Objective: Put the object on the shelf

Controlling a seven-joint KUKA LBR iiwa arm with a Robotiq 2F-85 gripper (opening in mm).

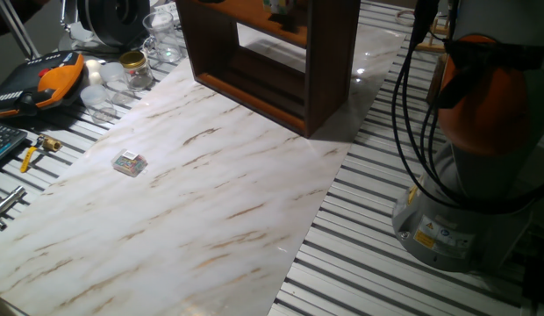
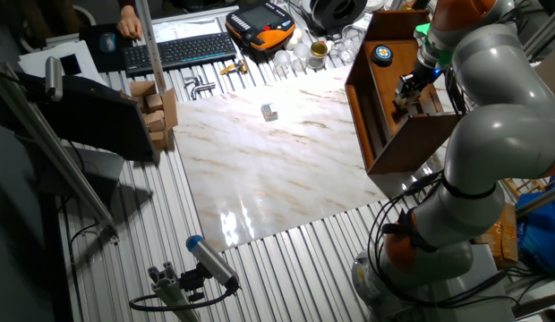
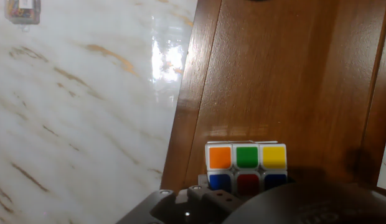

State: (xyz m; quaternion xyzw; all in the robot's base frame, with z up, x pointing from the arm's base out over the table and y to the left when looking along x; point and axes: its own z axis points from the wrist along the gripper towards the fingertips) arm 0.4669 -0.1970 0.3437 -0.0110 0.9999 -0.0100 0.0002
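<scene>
The cube (image 3: 246, 167) is held up in the gripper in front of the shelf (image 3: 286, 87) board, orange-green-yellow row uppermost, no readable writing.

Both fixed views are dim and a little grainy; light falls from overhead and leaves white glare patches on the glossy marble desk (image 2: 260, 161), strongest near its front edge in the other fixed view; the shelf (image 1: 263, 61) casts a soft shadow beside its base; the hand view is brighter and warmer, with a blown-out reflection by the board's edge and a blurred dark tool housing at the bottom.
</scene>
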